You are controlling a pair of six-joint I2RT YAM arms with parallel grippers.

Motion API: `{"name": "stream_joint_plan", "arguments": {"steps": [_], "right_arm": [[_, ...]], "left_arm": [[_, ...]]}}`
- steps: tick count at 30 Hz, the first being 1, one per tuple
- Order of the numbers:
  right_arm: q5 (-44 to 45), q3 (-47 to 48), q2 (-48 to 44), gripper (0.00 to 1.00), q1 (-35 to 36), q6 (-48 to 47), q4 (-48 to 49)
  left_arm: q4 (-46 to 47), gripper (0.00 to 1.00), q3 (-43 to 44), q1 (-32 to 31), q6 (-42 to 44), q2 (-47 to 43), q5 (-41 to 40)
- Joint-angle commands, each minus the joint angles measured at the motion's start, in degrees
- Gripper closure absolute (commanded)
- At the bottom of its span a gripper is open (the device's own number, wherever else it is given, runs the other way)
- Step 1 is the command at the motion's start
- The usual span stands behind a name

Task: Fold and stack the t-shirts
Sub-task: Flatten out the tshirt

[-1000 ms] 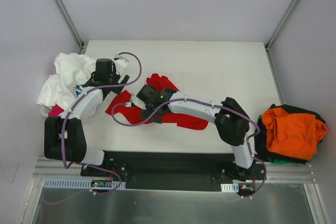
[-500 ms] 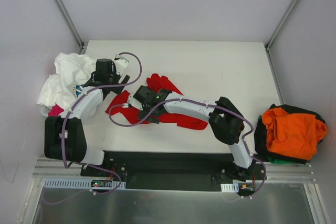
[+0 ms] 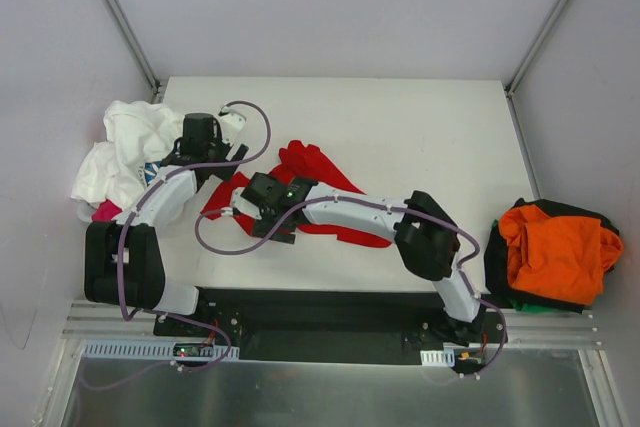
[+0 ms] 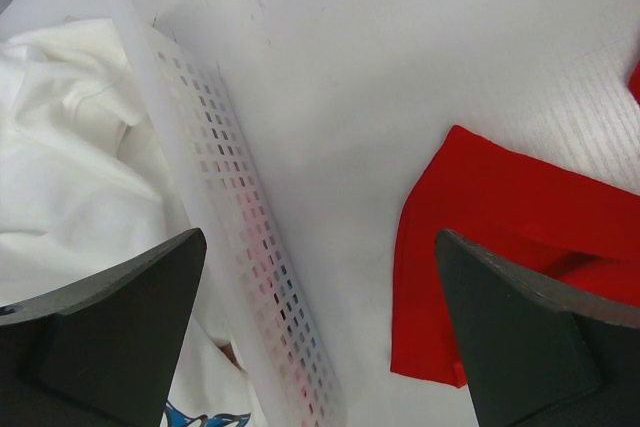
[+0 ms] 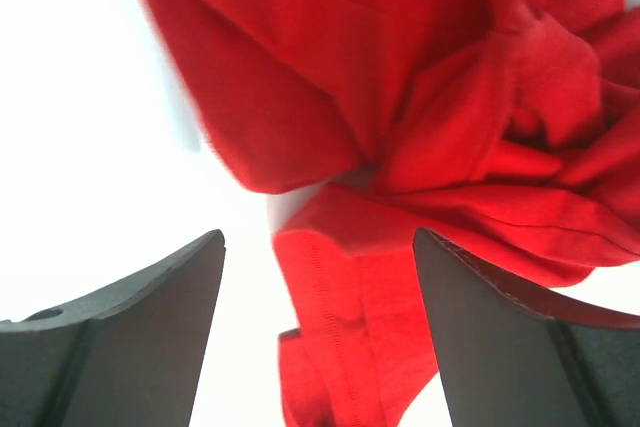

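The right claw (image 5: 318,237) is spread, its 2 fingers apart with nothing pinched, hanging over the near left part of the red t-shirt (image 5: 400,97). That shirt lies crumpled on the white desk (image 3: 400,127), left of centre, with folds bunched toward its far side. The left claw (image 4: 320,237) is spread wide and holds nothing; it hangs over bare desk between the red shirt's left edge and a white perforated plastic wall (image 4: 240,237). Behind that wall sits a heap with a white t-shirt (image 3: 125,147) on top and a pink one (image 3: 105,211) at its near edge. Off the desk's right edge, an orange t-shirt (image 3: 555,247) rests on a dark t-shirt (image 3: 497,267).
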Motion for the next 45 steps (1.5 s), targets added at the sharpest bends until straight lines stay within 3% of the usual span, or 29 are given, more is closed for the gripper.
{"name": "stream_joint_plan", "arguments": {"steps": [1, 22, 25, 28, 29, 32, 36, 45], "right_arm": [[1.6, 2.2, -0.8, 0.20, 1.6, 1.8, -2.5], [6.3, 0.5, 2.6, 0.22, -0.7, -2.4, 0.1], [6.3, 0.1, 2.5, 0.26, -1.0, -2.4, 0.1], [6.4, -0.2, 2.8, 0.44, -1.4, -2.6, 0.2], [6.3, -0.4, 2.9, 0.57, -1.3, -2.7, 0.3], [6.5, -0.9, 2.9, 0.78, -1.7, -2.7, 0.5], [7.0, -1.7, 3.0, 0.98, -2.1, -2.5, 0.6], [8.9, -3.6, 0.7, 0.99, -3.2, -2.8, 0.7]], "left_arm": [[1.3, 0.01, -0.3, 0.1, -0.8, -1.5, 1.4], [2.5, 0.01, -2.1, 0.2, -0.6, -1.1, 1.7], [2.6, 0.01, -2.3, 0.2, -0.7, -0.8, 1.8], [2.8, 0.01, -2.5, 0.2, -0.8, -0.7, 1.7], [2.9, 0.01, -2.6, 0.2, -0.8, -0.7, 1.6], [3.1, 0.01, -3.0, 0.2, -0.8, -0.7, 1.6], [3.3, 0.01, -3.4, 0.2, -0.8, -0.8, 1.8], [3.1, 0.01, -3.9, 0.1, -1.7, -2.0, 3.3]]}}
